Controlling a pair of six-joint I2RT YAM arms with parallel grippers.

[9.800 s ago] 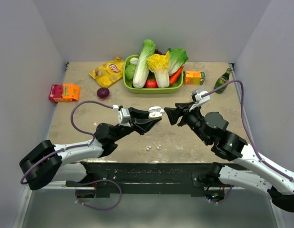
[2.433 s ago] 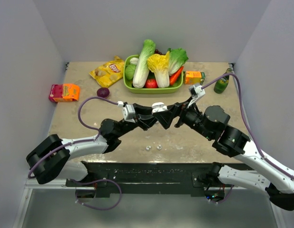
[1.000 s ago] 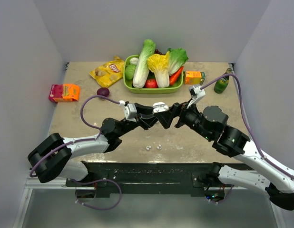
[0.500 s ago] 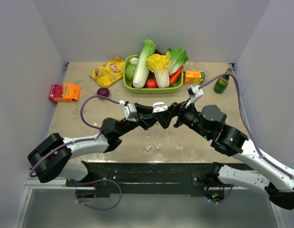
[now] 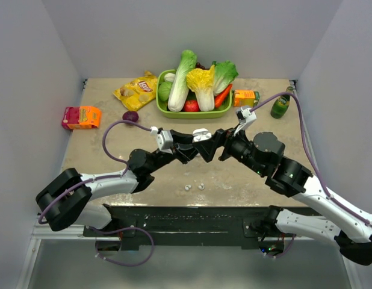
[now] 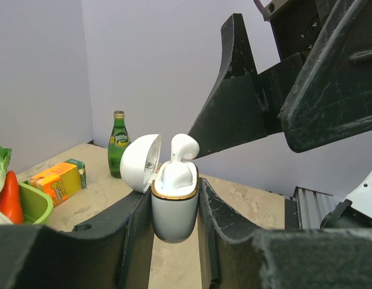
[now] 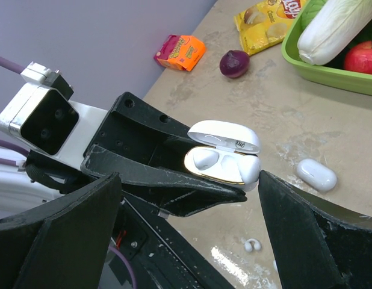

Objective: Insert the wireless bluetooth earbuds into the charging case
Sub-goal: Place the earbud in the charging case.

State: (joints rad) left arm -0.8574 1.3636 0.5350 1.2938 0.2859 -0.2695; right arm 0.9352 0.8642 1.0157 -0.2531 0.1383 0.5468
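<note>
My left gripper (image 5: 201, 142) is shut on the white charging case (image 5: 201, 135), held above the table's middle with its lid open. In the left wrist view the gold-rimmed case (image 6: 174, 218) sits between the jaws. One earbud (image 6: 176, 176) lies in it and another earbud (image 6: 185, 146) stands up out of it. My right gripper (image 5: 213, 148) is open, with its fingers wide on either side of the case (image 7: 225, 160). Two loose earbuds (image 5: 188, 187) (image 5: 201, 186) lie on the table near the front edge. One of them (image 7: 253, 244) shows below the case.
A green basket (image 5: 164, 109) of vegetables stands at the back. Around it are a chips bag (image 5: 136, 90), a purple onion (image 5: 130, 117), an orange-pink box (image 5: 81, 117), a juice carton (image 5: 245, 98) and a green bottle (image 5: 281, 103). A white oval capsule (image 7: 316, 174) lies on the table.
Since the earliest frame both grippers have come together over the table's middle. In the last second the right wrist has edged slightly back and left; the case stays held.
</note>
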